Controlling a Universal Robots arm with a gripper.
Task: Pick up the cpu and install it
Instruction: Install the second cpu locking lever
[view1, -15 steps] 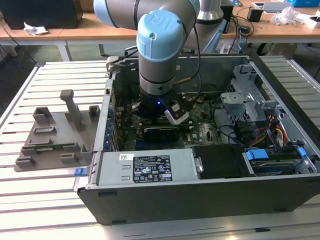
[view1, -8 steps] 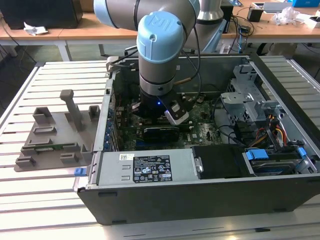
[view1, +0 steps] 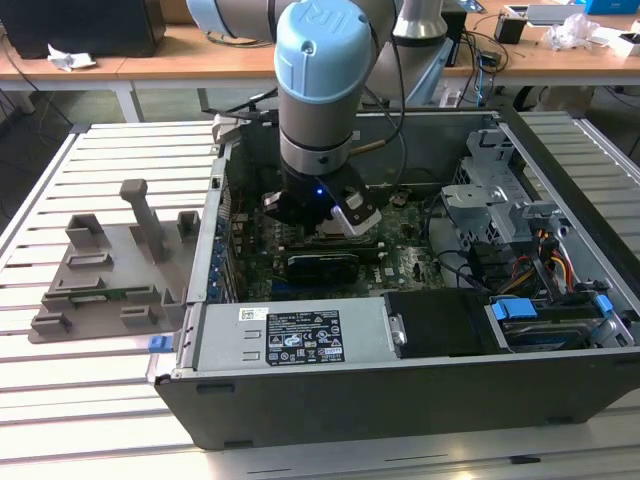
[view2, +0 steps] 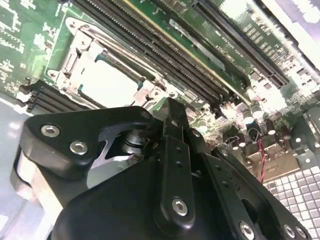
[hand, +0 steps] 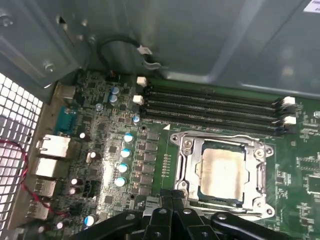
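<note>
The cpu (hand: 222, 172) is a dull silver square lying flat inside the metal frame of the motherboard socket (hand: 187, 165). In the second wrist view the cpu (view2: 107, 82) looks bright, with the socket frame (view2: 75, 50) around it. My gripper (hand: 172, 200) hovers just beside the socket, its black fingers (view2: 172, 117) pressed together with nothing between them. In the exterior view the gripper (view1: 320, 215) hangs low inside the open computer case (view1: 400, 400), over the motherboard.
Memory slots (hand: 210, 107) run along the far side of the socket. A grey plastic tray (view1: 110, 270) lies on the slatted table at the exterior view's left. A power supply (view1: 290, 335) and a drive cage (view1: 500, 200) crowd the case.
</note>
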